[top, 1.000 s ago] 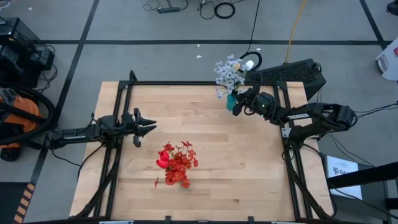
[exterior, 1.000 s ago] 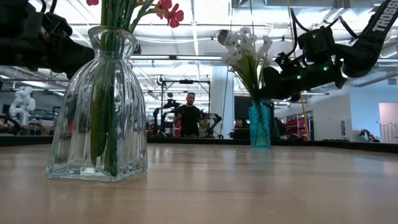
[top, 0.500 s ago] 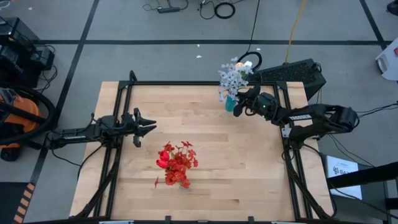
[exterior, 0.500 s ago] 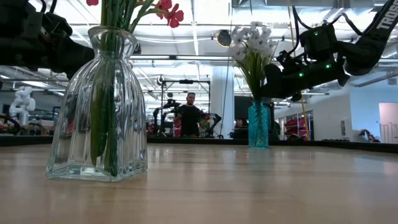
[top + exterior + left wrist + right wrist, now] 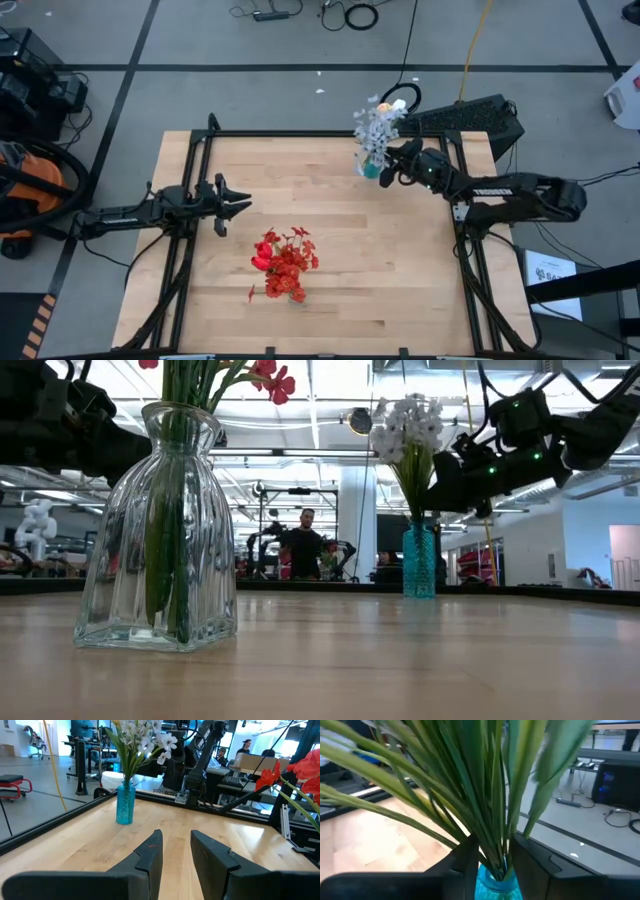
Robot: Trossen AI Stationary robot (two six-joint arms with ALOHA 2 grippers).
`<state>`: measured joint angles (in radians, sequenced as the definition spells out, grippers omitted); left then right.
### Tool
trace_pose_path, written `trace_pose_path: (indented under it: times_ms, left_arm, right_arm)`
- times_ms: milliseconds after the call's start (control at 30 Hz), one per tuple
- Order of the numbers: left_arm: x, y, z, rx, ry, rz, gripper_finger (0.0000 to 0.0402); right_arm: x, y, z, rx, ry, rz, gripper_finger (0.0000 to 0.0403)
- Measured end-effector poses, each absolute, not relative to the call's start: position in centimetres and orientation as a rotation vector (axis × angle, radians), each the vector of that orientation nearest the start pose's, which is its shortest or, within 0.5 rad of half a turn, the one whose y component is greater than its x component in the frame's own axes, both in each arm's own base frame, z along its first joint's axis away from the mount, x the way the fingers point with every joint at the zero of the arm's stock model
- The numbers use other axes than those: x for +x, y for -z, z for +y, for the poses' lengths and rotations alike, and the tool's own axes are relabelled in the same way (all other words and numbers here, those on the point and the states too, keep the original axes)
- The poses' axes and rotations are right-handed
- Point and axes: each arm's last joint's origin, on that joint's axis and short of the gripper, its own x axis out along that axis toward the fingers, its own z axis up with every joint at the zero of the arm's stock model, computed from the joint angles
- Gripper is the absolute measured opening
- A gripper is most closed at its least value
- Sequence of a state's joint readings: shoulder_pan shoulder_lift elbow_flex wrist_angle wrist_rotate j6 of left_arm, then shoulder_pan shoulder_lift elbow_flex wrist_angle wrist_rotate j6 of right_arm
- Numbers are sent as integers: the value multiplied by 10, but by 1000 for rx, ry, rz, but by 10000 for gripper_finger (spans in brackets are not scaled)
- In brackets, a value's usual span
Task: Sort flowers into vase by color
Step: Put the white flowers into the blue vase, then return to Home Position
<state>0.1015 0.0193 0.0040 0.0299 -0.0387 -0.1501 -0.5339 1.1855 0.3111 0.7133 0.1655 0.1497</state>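
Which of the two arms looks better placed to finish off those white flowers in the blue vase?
The right one, probably. The right gripper sits right at the white flowers, fingers either side of the stalks above the blue vase. The left gripper waits, open, across the table near the red flowers.

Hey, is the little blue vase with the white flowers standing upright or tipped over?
Upright. The blue vase stands on its base on the table, white flowers rising straight from its mouth.

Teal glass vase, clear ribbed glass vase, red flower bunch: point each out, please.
Teal glass vase (image 5: 125,804): left wrist view, mid-body.
Clear ribbed glass vase (image 5: 160,550): low view, belly of the glass.
Red flower bunch (image 5: 284,262): high view, centre of blossoms.
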Motion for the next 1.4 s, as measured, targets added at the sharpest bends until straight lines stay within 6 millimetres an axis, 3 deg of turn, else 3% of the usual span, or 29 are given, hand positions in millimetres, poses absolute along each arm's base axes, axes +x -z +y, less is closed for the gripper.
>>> trace_pose_path:
  times_ms: [600, 700, 900, 1133, 1400]
  left_arm:
    - [98, -167, 11, -149, -138, -30, 106]
    - [98, -167, 11, -149, -139, -31, 106]
    - [98, -167, 11, -149, -139, -31, 106]
    - [98, -167, 11, -149, -139, -31, 106]
    - [98, -167, 11, -149, -138, -31, 106]
  right_arm:
    - [165, -198, -88, 220, 606, 221, 118]
    - [165, -199, -81, 228, 528, 231, 95]
    - [167, -202, -69, 197, 402, 240, 10]
    - [164, -201, -43, 222, 282, 296, 1]
    - [152, -173, -17, 277, 203, 317, 0]
